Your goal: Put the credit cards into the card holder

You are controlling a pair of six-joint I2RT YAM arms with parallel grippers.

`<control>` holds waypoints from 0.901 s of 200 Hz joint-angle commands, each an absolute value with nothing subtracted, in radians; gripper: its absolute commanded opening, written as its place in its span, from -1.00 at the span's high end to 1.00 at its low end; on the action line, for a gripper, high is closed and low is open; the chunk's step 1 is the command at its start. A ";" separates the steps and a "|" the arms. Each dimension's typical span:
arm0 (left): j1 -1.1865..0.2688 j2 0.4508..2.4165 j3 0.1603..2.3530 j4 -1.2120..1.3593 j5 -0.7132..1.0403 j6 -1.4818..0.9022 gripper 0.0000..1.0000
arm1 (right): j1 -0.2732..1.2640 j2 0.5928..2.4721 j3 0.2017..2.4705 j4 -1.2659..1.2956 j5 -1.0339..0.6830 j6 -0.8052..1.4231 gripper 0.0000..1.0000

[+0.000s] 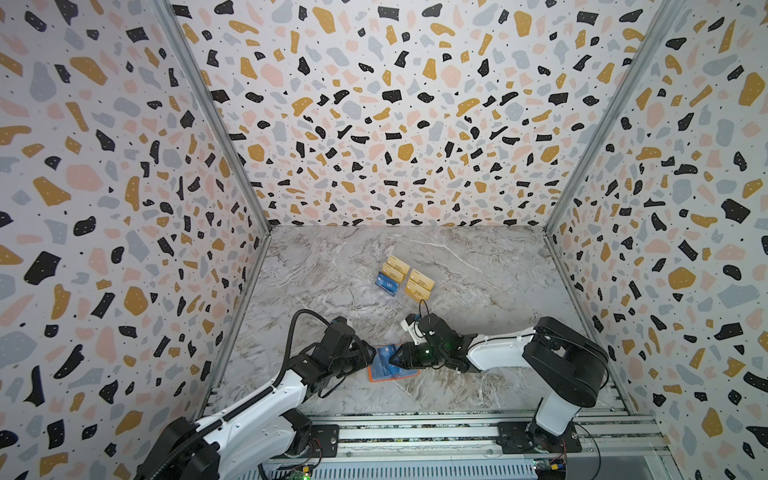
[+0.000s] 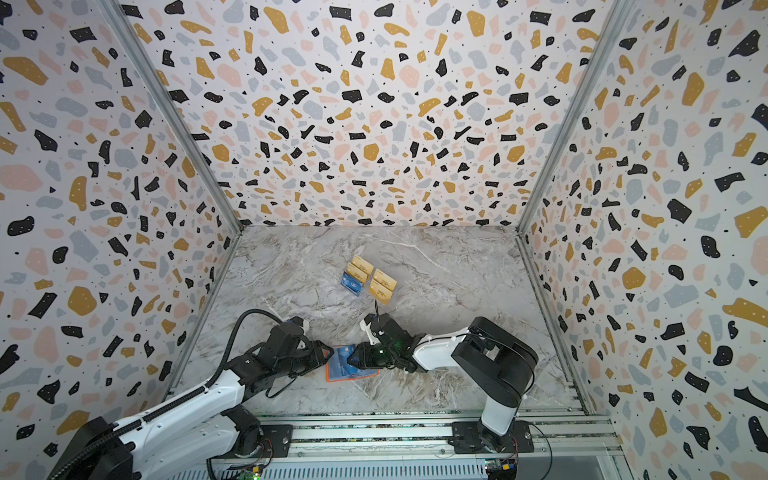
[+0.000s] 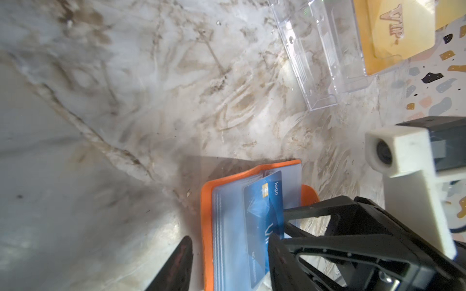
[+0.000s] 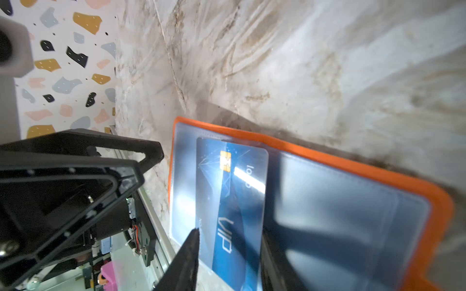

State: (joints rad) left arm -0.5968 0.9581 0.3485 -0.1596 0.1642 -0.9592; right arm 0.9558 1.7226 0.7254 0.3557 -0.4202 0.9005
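Closest to the lens: black fingers of the right gripper [image 4: 230,233], spread to either side of a blue card [image 4: 234,196], pinching nothing. Likewise parted on the left gripper [image 3: 229,241], just beside the orange edge of the card holder [image 4: 353,163], with nothing visibly gripped.

Plenty to go wrong from here: dragging the card back out on a retreating finger, snagging a clear sleeve, or letting the unheld cover flop shut or skid on the smooth marble. Cannot tell how deep in its sleeve the card sits.

As for the card holder: open and flat near the front edge of the tabletop [image 1: 478,266], about midway along, between both grippers. Bright orange outside, cloudy clear pockets inside, soft and floppy by the look.

Left to move: gold cards [image 1: 420,284] and another blue one, in a clear rack [image 3: 320,63] toward the tabletop's middle.
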 commanded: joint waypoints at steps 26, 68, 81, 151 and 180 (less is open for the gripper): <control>-0.595 0.983 0.322 -0.089 0.184 -0.957 0.14 | 0.986 1.738 0.790 0.227 -0.399 0.843 0.18; -0.595 1.050 0.321 -0.033 0.227 -0.930 0.18 | 1.011 1.752 0.821 0.255 -0.426 0.890 0.20; -0.595 1.057 0.318 -0.022 0.229 -0.928 0.18 | 1.016 1.756 0.837 0.255 -0.431 0.895 0.22; -0.595 1.079 0.304 0.005 0.250 -0.911 0.19 | 1.041 1.814 0.885 0.266 -0.433 0.908 0.22; -0.594 1.044 0.340 -0.125 0.148 -0.891 0.21 | 1.045 1.816 0.881 0.260 -0.409 0.912 0.23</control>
